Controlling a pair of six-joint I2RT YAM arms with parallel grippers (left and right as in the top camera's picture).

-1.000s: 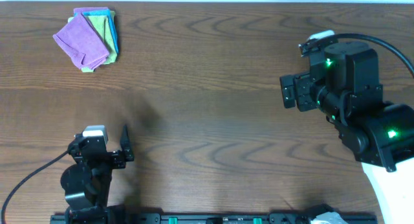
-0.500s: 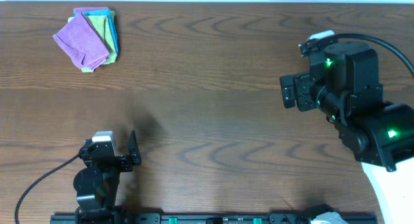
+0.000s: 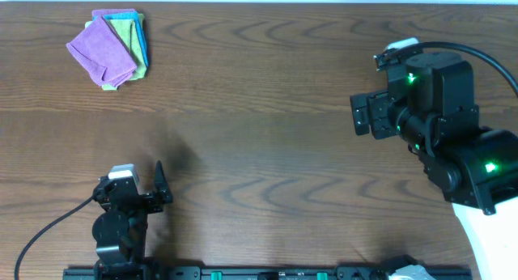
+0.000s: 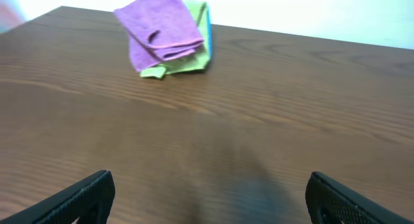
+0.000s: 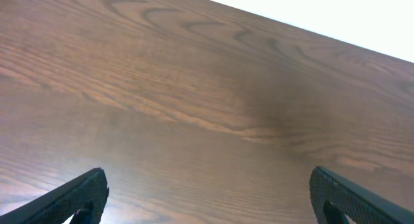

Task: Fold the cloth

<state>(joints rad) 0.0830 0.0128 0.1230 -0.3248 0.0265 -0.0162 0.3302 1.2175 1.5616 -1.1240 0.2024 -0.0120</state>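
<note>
Your table [image 3: 267, 110] shows bare wood grain across its middle, between both arms and the far left corner. Your right gripper [image 3: 360, 116] hangs above the right side, jaws spread wide, holding and touching nothing. Your left gripper [image 3: 139, 183] sits by the near edge, equally wide and empty, facing the far corner. There the cloth [image 3: 101, 52] lies folded and askew on a green cloth [image 3: 125, 29] and a blue cloth [image 3: 143, 37]. Its longer side runs far-left to near-right, close to the far edge.
</note>
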